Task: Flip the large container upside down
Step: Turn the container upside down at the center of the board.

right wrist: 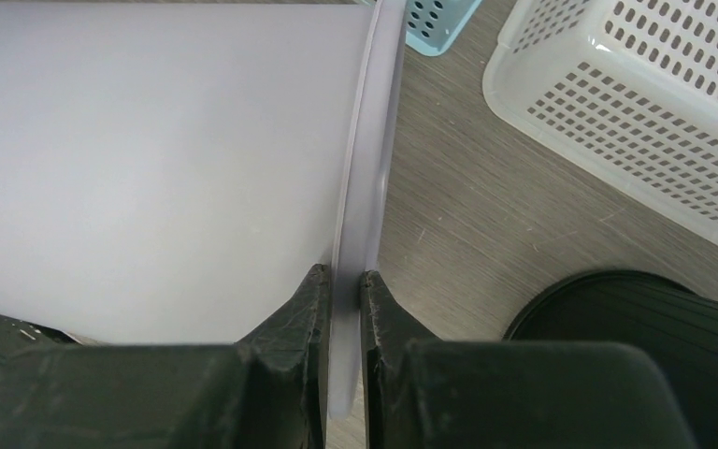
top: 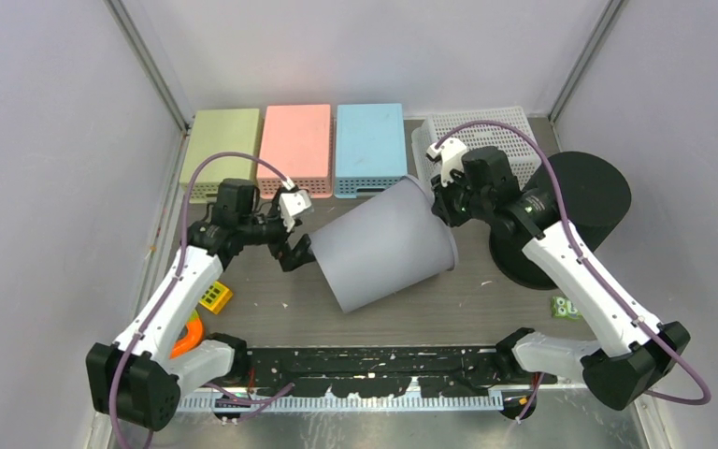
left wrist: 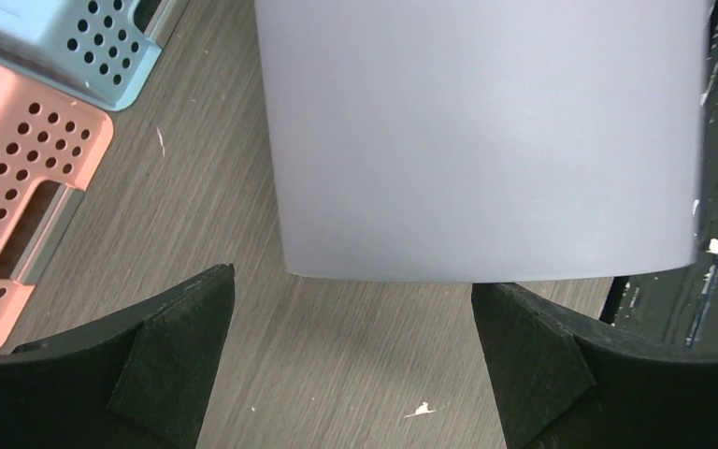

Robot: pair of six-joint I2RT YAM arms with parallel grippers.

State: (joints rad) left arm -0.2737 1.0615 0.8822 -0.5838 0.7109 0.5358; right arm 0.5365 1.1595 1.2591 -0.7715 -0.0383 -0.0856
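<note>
The large container (top: 383, 245) is lying on its side, rim pinched in the right gripper (right wrist: 346, 282) jaws, left gripper (left wrist: 352, 281) jaws wide open just off its base.

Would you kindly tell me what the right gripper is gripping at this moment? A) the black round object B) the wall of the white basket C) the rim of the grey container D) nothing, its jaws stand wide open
C: in the right wrist view the right gripper has one finger on each side of the rim of the large grey container, pinching it.
</note>
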